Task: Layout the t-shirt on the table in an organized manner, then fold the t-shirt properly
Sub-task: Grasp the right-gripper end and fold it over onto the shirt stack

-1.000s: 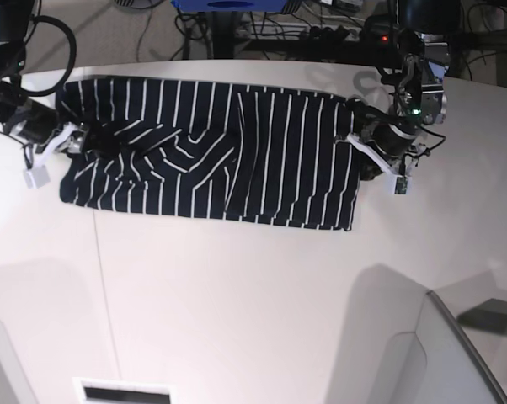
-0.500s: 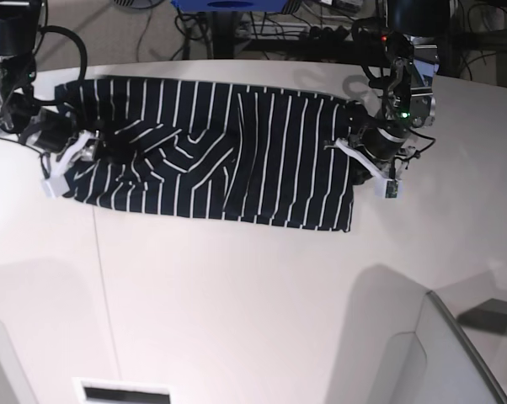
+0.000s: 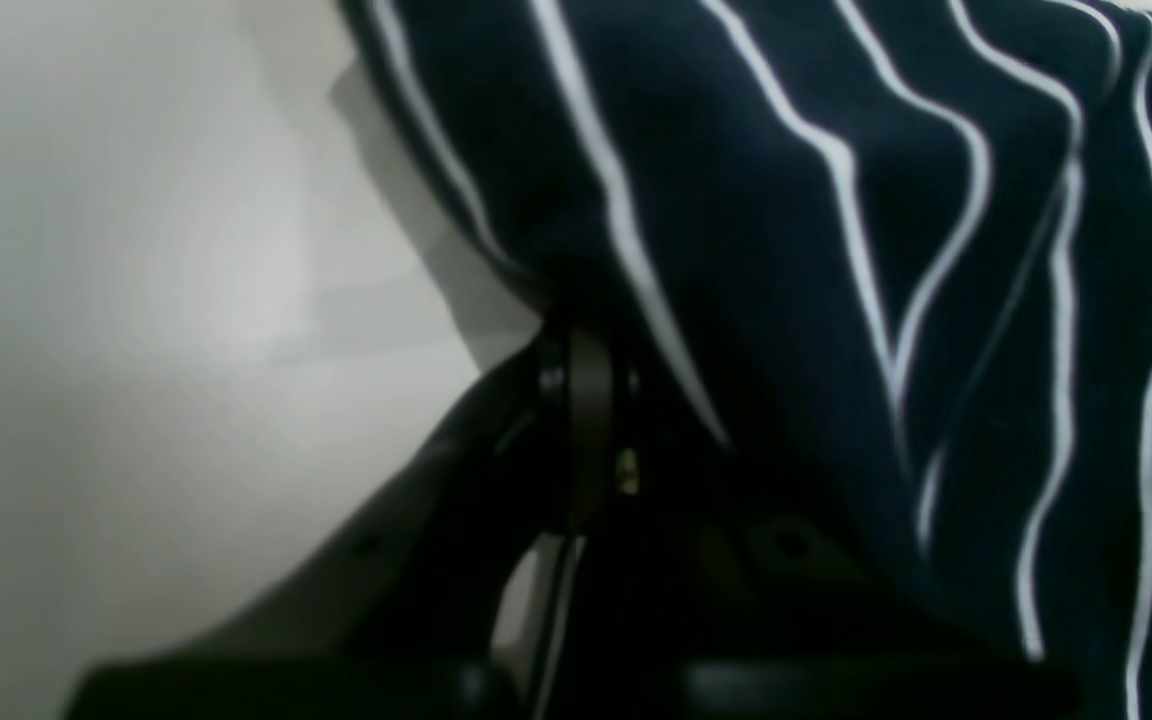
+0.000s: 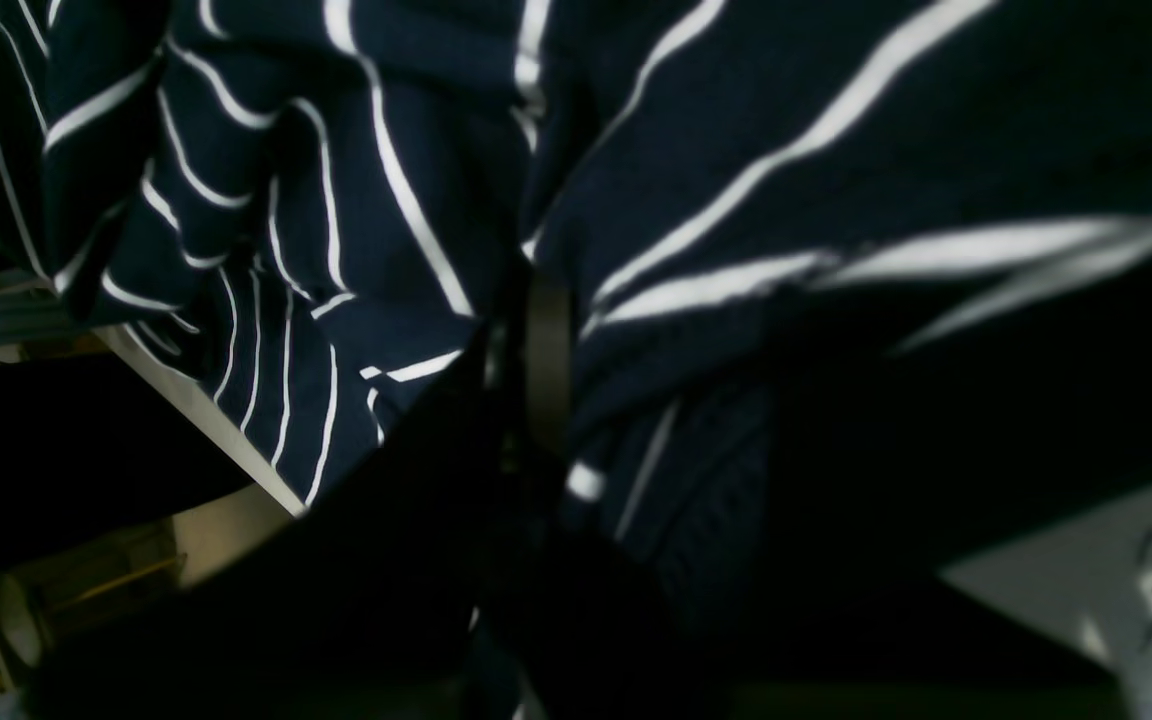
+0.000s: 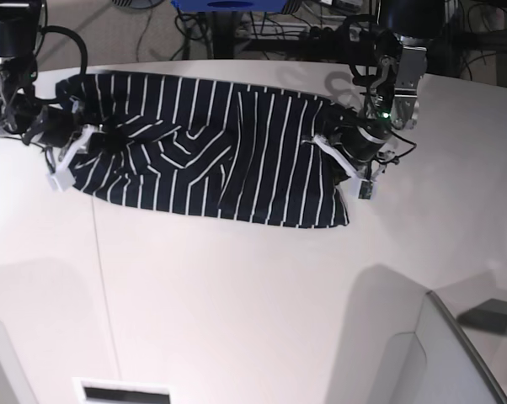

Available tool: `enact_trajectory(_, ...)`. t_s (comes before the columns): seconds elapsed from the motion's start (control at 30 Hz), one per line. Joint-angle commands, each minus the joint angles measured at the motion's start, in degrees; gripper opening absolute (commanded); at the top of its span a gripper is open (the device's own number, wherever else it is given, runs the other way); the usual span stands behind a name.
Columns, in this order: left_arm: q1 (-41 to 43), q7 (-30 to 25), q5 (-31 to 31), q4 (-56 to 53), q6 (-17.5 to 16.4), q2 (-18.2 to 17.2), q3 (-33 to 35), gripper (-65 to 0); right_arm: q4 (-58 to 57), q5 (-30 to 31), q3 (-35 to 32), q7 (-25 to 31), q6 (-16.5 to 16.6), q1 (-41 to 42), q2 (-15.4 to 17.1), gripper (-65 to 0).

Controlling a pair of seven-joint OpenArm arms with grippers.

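The t-shirt, dark navy with thin white stripes, lies spread and rumpled across the far half of the table. My left gripper is at the shirt's right edge, shut on the cloth. In the left wrist view the t-shirt drapes over the shut left gripper. My right gripper is at the shirt's left end, shut on a bunch of fabric. In the right wrist view, striped folds of the t-shirt press around the right gripper and hide its tips.
A thin dark seam runs down the tabletop left of centre. A grey angular part rises at the near right corner. A white piece with a dark slot sits at the near edge. Cables and equipment crowd behind the far edge.
The right gripper went from open to shut on the shirt's left end. The left gripper drew the shirt's right edge inward, and the cloth's lower left corner pulled up.
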Motion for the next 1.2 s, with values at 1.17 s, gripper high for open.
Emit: enact_trajectory(1.17, -5.49, 3.1, 0.27, -0.25, -0.38, 6.31, 10.66, -65.0, 43.14, -0.94, -19.74, -19.55, -49.72, 0.39, -3.7, -64.4)
